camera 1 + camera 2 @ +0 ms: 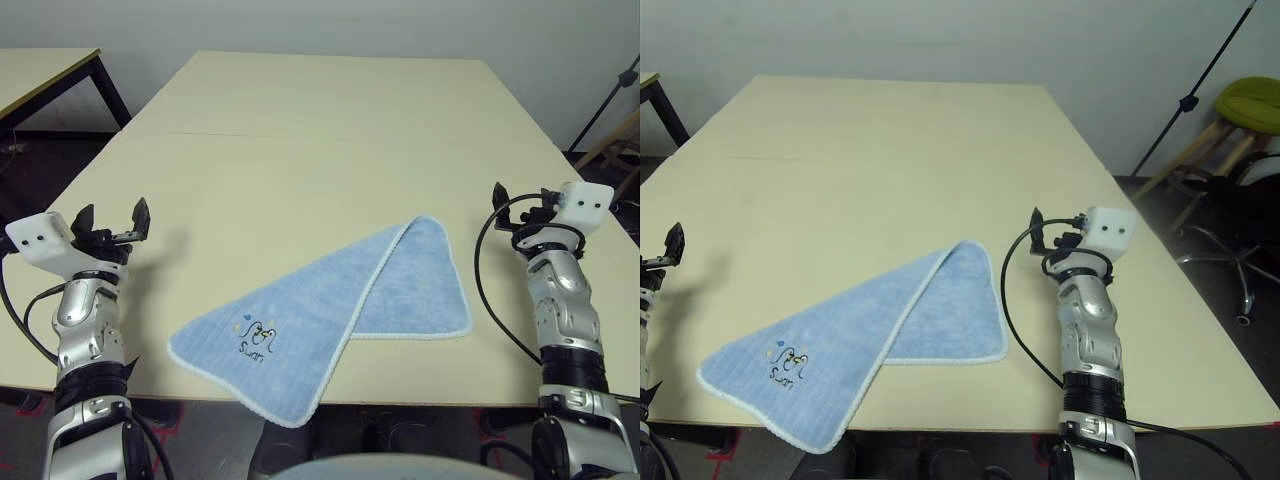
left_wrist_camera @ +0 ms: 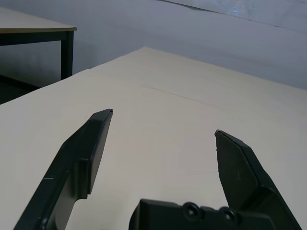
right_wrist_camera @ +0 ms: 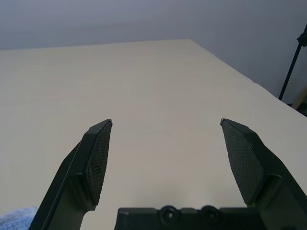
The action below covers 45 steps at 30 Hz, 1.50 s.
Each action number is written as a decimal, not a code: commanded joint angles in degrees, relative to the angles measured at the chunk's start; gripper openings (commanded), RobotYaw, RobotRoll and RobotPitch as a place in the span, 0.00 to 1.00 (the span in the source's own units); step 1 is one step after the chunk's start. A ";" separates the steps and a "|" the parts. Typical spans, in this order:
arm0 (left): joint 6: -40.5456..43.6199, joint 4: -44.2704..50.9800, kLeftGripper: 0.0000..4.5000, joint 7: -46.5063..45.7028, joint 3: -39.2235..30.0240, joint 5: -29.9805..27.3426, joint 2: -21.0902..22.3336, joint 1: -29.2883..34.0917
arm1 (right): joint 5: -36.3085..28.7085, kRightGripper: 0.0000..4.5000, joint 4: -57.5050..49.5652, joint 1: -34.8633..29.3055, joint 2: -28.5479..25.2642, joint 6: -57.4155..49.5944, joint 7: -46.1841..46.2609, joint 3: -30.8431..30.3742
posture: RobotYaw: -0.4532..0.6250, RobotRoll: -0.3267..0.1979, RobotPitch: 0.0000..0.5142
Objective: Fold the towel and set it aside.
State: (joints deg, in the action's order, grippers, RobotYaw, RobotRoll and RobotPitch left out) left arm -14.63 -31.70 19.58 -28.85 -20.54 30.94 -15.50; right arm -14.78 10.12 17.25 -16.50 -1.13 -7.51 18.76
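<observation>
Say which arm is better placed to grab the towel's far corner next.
Right, probably: the right gripper is open and nearer that corner of the towel; the left gripper, also open, is farther.

Lab-like room: bare wall, plain tables (image 1: 330, 110).

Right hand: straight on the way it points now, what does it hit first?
Right hand looks free: only tabletop beneath its line, as far as visible. Height above it is unclear.
</observation>
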 commanded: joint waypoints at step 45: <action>48.35 58.36 1.00 33.12 13.83 -25.71 13.91 19.52 | 32.60 1.00 64.52 41.43 -17.67 -7.09 -49.81 -39.59 | 0.79 0.62 0.05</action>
State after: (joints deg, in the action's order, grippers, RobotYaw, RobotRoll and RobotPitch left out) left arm 33.10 25.46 53.13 -16.35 -46.28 45.26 3.86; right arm 15.85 72.81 59.54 -34.59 -8.07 -59.99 -19.79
